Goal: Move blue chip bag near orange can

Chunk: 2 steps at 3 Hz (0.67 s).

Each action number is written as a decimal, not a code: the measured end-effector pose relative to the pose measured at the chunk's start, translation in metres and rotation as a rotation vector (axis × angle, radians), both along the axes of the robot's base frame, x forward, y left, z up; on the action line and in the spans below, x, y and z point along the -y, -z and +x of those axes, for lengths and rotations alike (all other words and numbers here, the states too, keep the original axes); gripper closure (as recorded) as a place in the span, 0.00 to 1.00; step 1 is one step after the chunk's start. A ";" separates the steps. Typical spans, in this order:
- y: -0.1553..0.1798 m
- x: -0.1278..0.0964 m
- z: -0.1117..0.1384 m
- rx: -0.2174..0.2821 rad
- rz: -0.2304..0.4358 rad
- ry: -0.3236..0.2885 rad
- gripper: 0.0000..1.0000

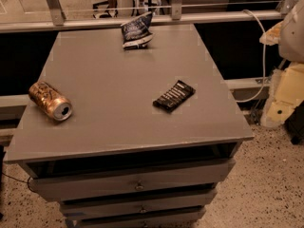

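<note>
White and cream robot parts (290, 30) show at the right edge, beside the cabinet. Can't tell the gripper's grip state from what shows.

Nearest thing on the grey cabinet top (118, 75) to that side: black ribbed bar packet (174, 96), flat, angled, right of centre.

Blue chip bag (137, 30) sits at the far edge, around the middle, crumpled and propped up, white lettering facing us.

Orange can (49, 100) lies on its side near the left edge, silver top pointing toward the front right. Bag and can are well apart, roughly diagonal across the top. Nothing touches either of them.

Below the top: grey drawers (137, 182). Speckled floor (270, 184) underneath, white cable (262, 56) hanging at the right.
</note>
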<state>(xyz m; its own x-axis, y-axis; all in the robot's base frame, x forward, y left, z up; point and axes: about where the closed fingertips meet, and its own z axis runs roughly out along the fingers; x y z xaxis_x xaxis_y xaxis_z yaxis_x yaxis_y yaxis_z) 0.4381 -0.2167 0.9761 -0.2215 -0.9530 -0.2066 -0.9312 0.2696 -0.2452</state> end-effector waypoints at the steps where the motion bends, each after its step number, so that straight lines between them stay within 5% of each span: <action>1: 0.000 0.000 0.000 0.000 0.000 0.000 0.00; 2: 0.003 -0.010 0.014 0.023 0.020 -0.025 0.00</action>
